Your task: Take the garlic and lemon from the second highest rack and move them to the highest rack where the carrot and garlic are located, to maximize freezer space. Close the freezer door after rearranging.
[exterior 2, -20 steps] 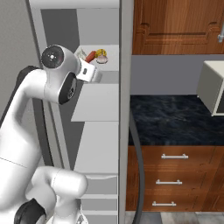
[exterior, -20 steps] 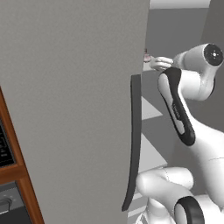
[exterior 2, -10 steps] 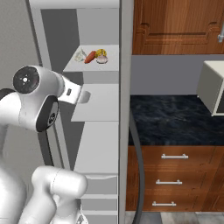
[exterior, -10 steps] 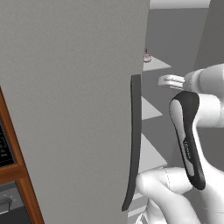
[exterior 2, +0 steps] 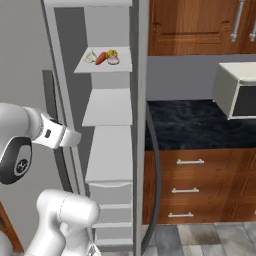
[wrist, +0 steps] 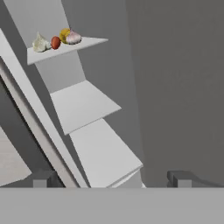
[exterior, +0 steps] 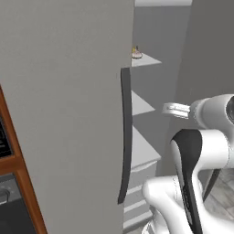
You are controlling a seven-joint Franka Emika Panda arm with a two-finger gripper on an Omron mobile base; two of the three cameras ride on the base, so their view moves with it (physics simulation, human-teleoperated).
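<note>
1. Left base view: I judge the sorting done, so closing is the step in hand. I'd get the arm behind the freezer door (exterior: pixel 64 114) near its one dark handle (exterior: pixel 124 137) and push steadily along its swing.
2. Right base view: the highest rack (exterior 2: pixel 120 67) carries four items in a row along its middle: two garlic bulbs, one carrot (exterior 2: pixel 100 58), one lemon (exterior 2: pixel 112 52). The second highest rack (exterior 2: pixel 107 107) is bare.
3. Hand view: the gripper (wrist: pixel 111 178) is spread and holds nothing.

arm (exterior: pixel 215 137): glossy white rounded shells | black joint inlays | round joint caps
</note>
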